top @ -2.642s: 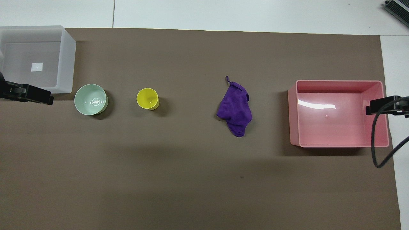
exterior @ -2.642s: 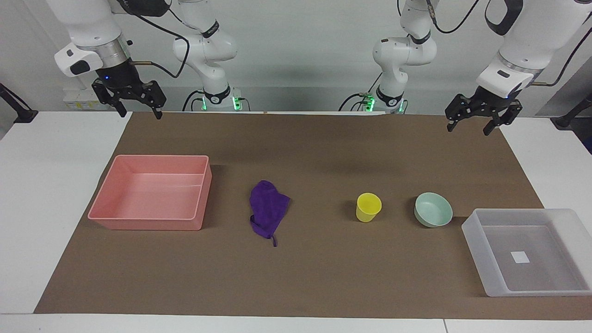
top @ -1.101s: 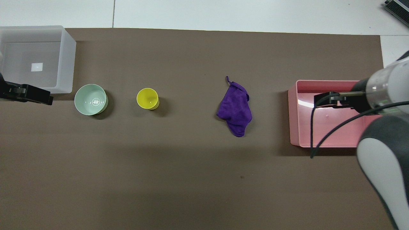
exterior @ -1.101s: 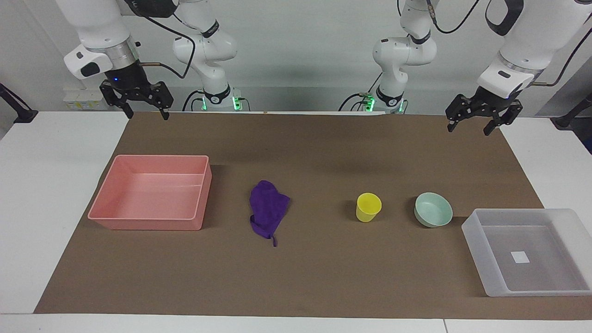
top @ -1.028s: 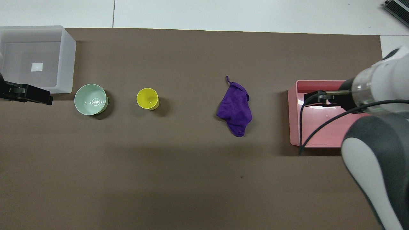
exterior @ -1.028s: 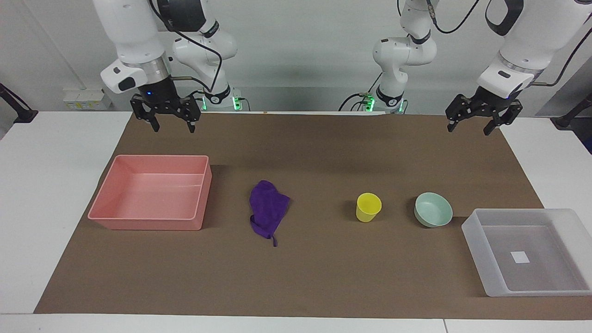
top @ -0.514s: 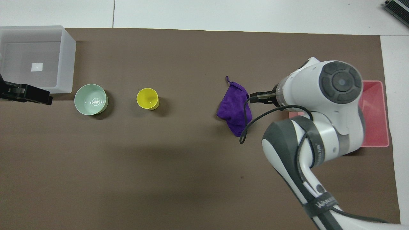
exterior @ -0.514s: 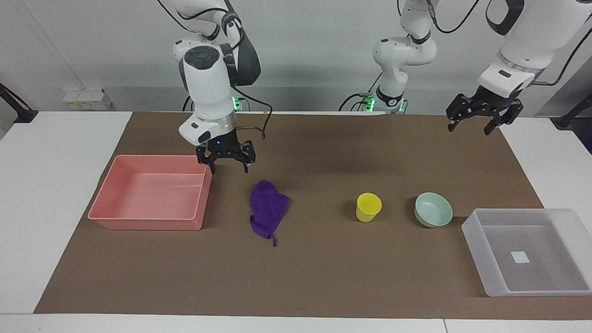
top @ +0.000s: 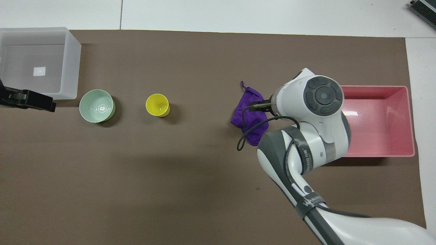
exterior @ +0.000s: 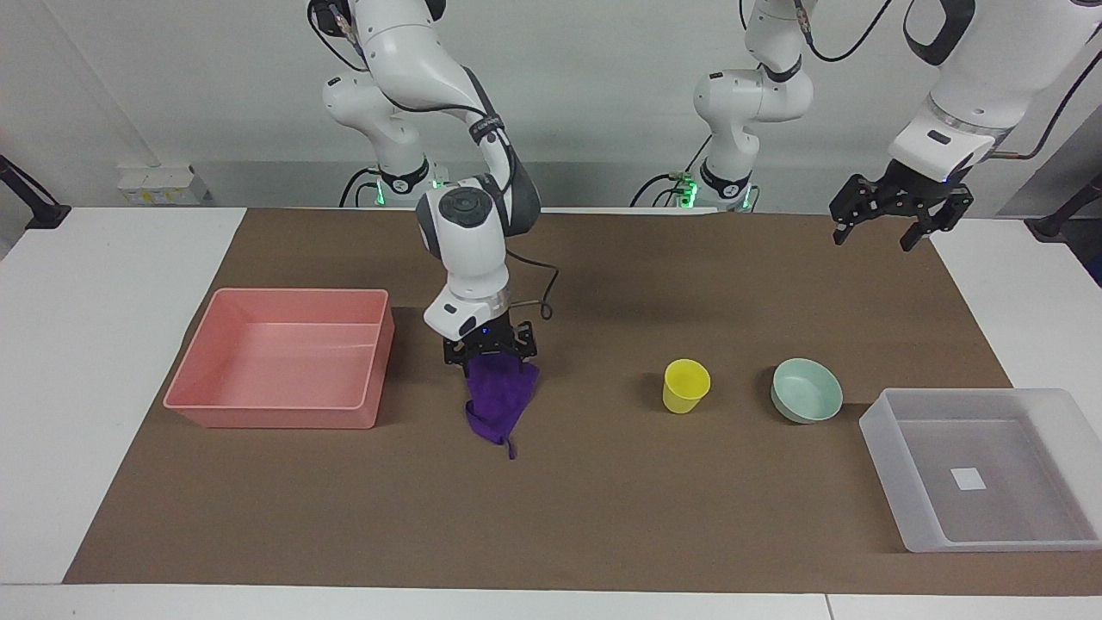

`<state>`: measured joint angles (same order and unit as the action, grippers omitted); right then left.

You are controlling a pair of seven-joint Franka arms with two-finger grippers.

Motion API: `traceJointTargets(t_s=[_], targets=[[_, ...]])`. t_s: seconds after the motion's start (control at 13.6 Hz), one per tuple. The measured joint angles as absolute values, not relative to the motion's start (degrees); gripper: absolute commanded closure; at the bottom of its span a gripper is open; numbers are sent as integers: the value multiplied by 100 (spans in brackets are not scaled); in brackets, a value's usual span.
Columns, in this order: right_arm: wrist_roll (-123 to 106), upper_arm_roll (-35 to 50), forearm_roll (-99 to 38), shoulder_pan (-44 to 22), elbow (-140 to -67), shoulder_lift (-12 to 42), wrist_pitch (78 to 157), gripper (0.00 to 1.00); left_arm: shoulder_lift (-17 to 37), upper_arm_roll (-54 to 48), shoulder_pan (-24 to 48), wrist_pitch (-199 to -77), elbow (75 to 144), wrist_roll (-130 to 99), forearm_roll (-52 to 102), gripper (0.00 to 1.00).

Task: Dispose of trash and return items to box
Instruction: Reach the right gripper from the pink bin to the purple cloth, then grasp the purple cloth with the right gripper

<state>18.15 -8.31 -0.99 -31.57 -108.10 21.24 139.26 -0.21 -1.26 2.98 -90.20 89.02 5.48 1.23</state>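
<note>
The purple cloth [exterior: 497, 405] lies wrinkled on the brown mat between the pink tray and the yellow cup; it also shows in the overhead view [top: 247, 117]. My right gripper [exterior: 489, 360] is over the middle of the cloth, not touching it. The yellow cup [exterior: 686, 385] stands upright beside the mint-green bowl [exterior: 807, 392]. The translucent box [exterior: 887, 448] with its white label stands empty at the left arm's end. My left gripper [exterior: 871, 244] is open and empty, waiting in the air over the mat's corner.
A pink rectangular tray [exterior: 275, 418] stands empty at the right arm's end, beside the cloth. In the overhead view my right arm's wrist [top: 320, 98] covers the tray's edge [top: 374, 89] and part of the cloth. White table borders the mat.
My right arm has swung from the table's end past the pink tray and come down over the purple cloth. The left arm, cup, bowl and box have not moved.
</note>
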Motion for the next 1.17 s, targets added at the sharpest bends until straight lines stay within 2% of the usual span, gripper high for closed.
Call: traceJointTargets(t_s=[0.15, 0.22, 0.29, 0.88, 1.17], targets=[[1797, -831, -99, -3188, -10822, 2300, 14017, 1, -21, -126, 298, -9048, 8917, 548, 123, 0], [1766, -833, -99, -3187, -10863, 2319, 14041, 43, -21, -126, 298, -9062, 8920, 548, 123, 0], [1753, -836, -99, -3187, -10917, 2317, 14080, 99, -22, -126, 298, -9093, 8924, 548, 123, 0], [2044, -873, -108, -3170, -10995, 2175, 13749, 100, -12, -108, 254, -9488, 9091, 548, 123, 0], [2479, -877, -104, -3172, -10943, 1650, 13266, 100, 66, -88, 137, -10258, 9620, 548, 123, 0]])
